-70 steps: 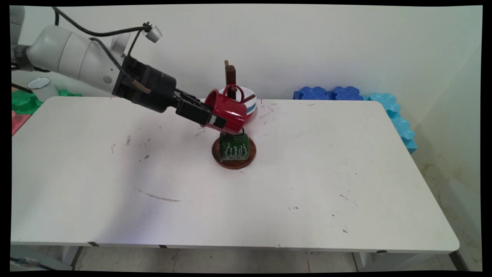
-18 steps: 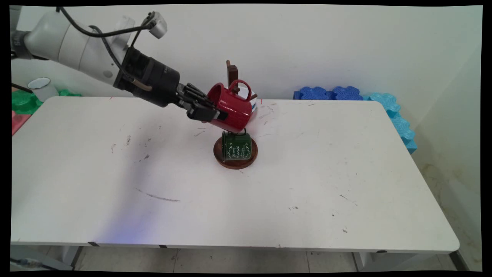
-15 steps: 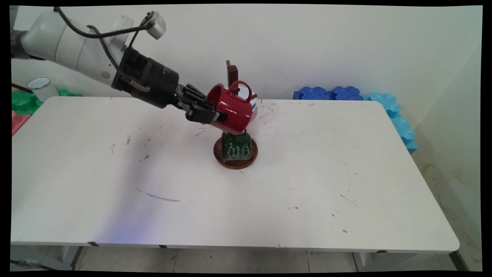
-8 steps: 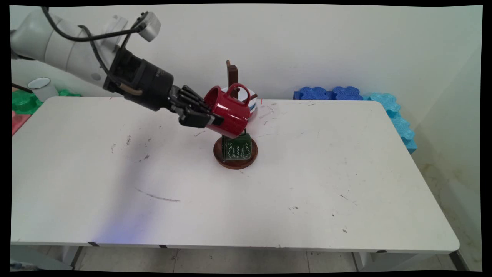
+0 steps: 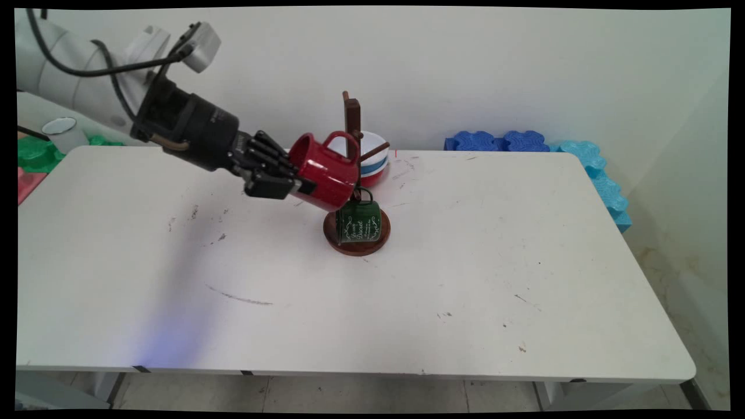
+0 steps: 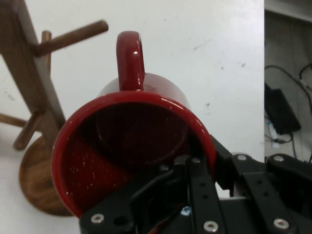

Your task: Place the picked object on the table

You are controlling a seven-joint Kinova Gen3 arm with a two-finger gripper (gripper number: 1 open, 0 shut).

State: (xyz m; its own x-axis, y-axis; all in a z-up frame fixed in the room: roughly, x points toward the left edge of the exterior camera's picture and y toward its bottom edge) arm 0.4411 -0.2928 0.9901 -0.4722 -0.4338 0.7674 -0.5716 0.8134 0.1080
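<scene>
1. Black two-finger hand [image 5: 307, 187] [image 6: 202, 161] clamped on rim of glossy red enamel mug [image 5: 323, 173] [image 6: 131, 156]: one finger inside the mouth, one outside the wall.
2. Mug held in the air, tilted, mouth toward the hand, handle uppermost, just left of the post of the dark wooden mug tree [image 5: 351, 116] [image 6: 24, 83].
3. Whether the mug handle touches a peg: cannot tell.
4. Dark green enamel mug with white lettering [image 5: 358, 221] hanging low on the tree, above its round base, just below and right of the red mug.
5. White bowl with blue band [image 5: 372, 163] behind the tree.
6. Blue foam blocks [image 5: 495, 141] beyond far edge of white desk [image 5: 465, 279].
</scene>
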